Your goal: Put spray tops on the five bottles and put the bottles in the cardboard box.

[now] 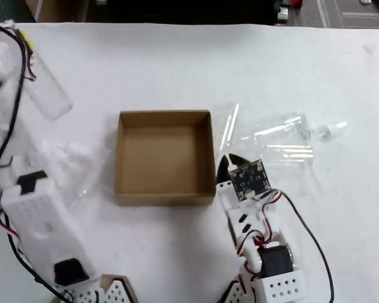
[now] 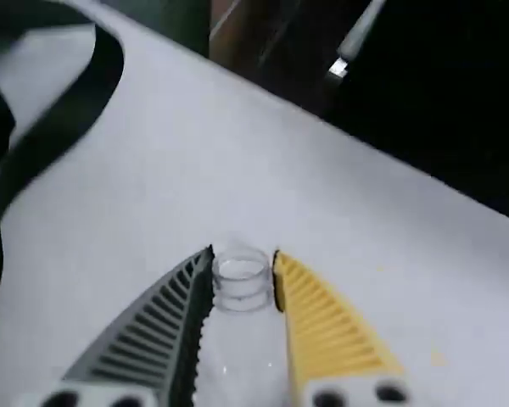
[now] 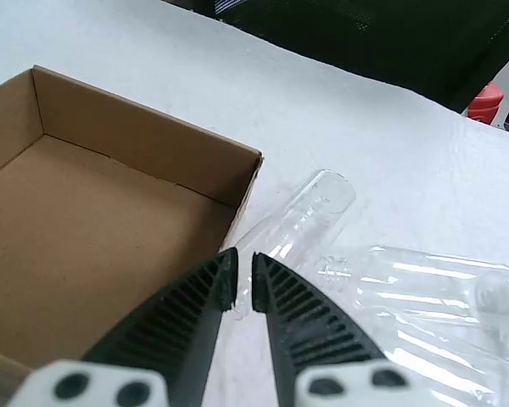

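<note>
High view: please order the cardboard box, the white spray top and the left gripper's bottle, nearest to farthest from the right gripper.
From the right gripper:
1. cardboard box, its wall just beside it.
2. white spray top, farther right on the table.
3. bottle, far left, in the left gripper.

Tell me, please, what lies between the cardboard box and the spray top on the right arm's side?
In the high view, clear bottles lie on their sides between the cardboard box and that spray top.
</note>
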Controlling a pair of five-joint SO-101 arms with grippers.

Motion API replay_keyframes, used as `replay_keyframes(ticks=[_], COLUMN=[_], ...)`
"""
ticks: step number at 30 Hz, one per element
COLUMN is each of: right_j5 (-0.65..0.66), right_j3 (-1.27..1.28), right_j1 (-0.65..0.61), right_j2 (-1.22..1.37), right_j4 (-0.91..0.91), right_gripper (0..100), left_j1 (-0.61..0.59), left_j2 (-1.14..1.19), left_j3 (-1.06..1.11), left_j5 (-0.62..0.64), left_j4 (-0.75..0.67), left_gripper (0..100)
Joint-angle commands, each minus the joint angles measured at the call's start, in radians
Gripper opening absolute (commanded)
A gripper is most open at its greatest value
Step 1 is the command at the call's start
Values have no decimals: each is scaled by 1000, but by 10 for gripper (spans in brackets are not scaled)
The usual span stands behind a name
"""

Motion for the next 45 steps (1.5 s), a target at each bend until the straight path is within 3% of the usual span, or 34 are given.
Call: replay_keyframes(ticks=[1,8,16,20,27,35,39,45], right_j5=[2,2,2,2,2,2,2,2], right_j3=[9,9,9,9,9,9,9,9], right_j1=[5,8,7,7,7,5,5,5], right_j2=[-1,-1,-1,-1,-1,-1,-1,-1], right_j4=[-8,-8,-8,-8,-8,-10,-10,-10], right_gripper=[18,18,18,18,18,18,18,18], left_j1=[140,302,515,527,527,575,578,555], left_j2=[-246,-527,-932,-1104,-1363,-1587,-1598,-1589], left_j3=[-66,129,652,942,1649,2305,2467,2512], left_j5=[-173,-219,-227,-229,-238,-489,-540,-407], left_j4=[8,8,-51,-244,-690,-1361,-1433,-1459], left_gripper=[20,20,20,20,20,37,103,103])
